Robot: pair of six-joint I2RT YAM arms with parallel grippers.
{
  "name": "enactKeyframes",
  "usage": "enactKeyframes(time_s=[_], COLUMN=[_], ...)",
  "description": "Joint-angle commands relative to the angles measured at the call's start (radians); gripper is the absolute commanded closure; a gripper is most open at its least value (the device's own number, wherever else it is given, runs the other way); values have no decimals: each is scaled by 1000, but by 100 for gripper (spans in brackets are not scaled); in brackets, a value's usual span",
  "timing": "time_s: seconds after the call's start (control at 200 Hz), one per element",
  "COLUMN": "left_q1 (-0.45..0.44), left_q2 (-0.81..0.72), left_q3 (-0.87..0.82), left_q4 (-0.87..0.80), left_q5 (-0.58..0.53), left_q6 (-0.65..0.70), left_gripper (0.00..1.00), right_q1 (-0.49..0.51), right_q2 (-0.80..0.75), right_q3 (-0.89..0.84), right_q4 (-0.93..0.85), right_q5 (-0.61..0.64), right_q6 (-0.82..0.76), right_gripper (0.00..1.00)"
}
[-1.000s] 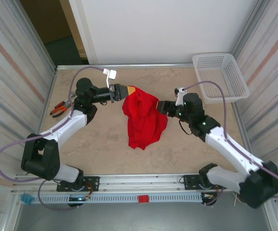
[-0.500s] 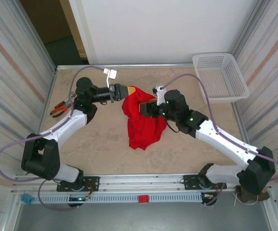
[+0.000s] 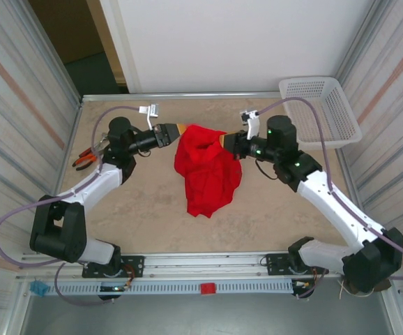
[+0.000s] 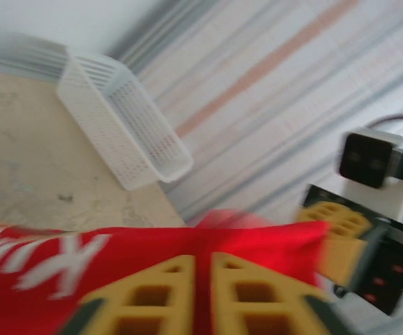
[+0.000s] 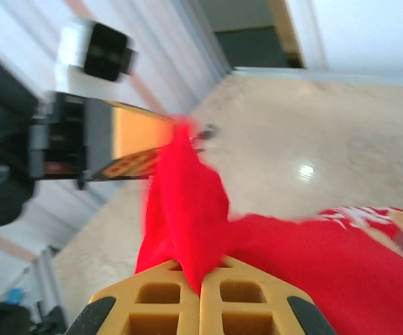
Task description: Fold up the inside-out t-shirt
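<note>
The left fingers are almost together, leaving a narrow slit with the red cloth they are letting go of beyond it, as the left wrist view shows. The right fingers are closed tight on a fold of the same cloth, which rises from between them in the right wrist view. The two pairs point at each other and stand near one another. The short stretch of the inside-out t-shirt between them is bunched rather than taut. From that held edge the shirt hangs away from both pairs towards the arm bases, so its long axis runs crosswise to the line joining the fingers, and its lower end appears to rest on the bench. Whitish print shows on the cloth just beside the left fingers in the left wrist view. Neither arm is nearer, though only the right one has a grip. The next move probably turns on the left fingers taking a fresh grip on the shirt. Beyond the right fingers, well apart from them and the shirt, a white basket sits at the bench corner, and nothing can be seen in it. Behind the left fingers, past the wrist, orange-handled pliers lie on the bench.
</note>
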Motion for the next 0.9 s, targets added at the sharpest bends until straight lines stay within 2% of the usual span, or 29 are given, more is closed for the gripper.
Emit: enactKeyframes(time_s=[0.0,0.095,0.2,0.346,0.421,0.536,0.646,0.897], left_q1=[19,19,0,-115,-168,-257,-323,-368], left_q2=[-11,-54,-147,-253,-278,-318,-304,-229], left_q3=[22,26,7,22,15,4,39,107], left_q4=[-66,-162,-281,-505,-556,-619,-675,-697], left_q5=[-74,-94,-143,-237,-283,-443,-536,-524], left_q6=[64,136,234,418,462,574,674,762], left_gripper=[58,48,46,45,45,45,46,51], right_q1=[-50,-68,-75,-78,-79,-82,-83,-84], right_q2=[-9,12,27,40,44,39,36,37], right_q3=[-21,-34,-38,-49,-54,-69,-75,-80], right_q4=[96,147,169,171,165,165,160,169], right_q5=[-286,-314,-326,-328,-327,-314,-302,-284], right_q6=[42,78,92,94,93,95,97,108], right_gripper=[100,100,100,100,100,100,100,100])
